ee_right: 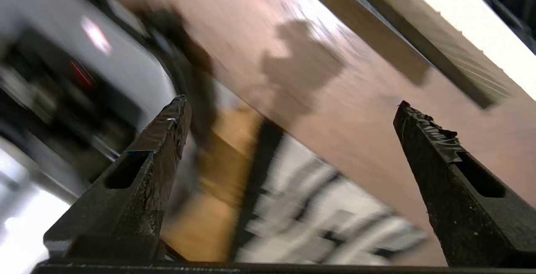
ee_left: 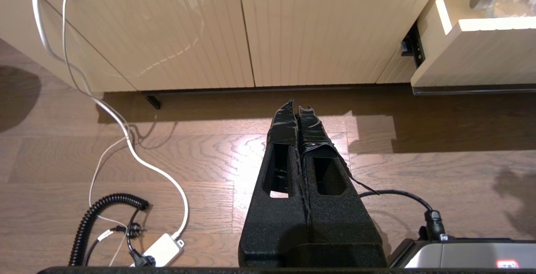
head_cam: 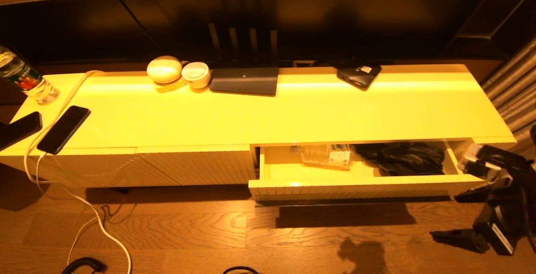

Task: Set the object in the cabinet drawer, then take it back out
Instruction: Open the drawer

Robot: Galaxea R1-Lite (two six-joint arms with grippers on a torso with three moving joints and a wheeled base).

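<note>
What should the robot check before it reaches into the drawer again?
1. Drawer pulled open: ok.
2. Bottle lying inside the drawer, beside a dark bundle: ok.
3. Right gripper open and empty: ok.
4. Right gripper lined up over the bottle: not ok, it faces the floor beside the drawer's right end.
5. Left gripper shut, parked low over the floor, out of the way: ok.

The cabinet drawer (head_cam: pixel 356 184) hides its back half under the counter (head_cam: pixel 293 115). At 9 o'clock, 1 phone (head_cam: pixel 19 129) is cut by the frame edge. The right wrist view's floor (ee_right: pixel 356 110) is smeared.
</note>
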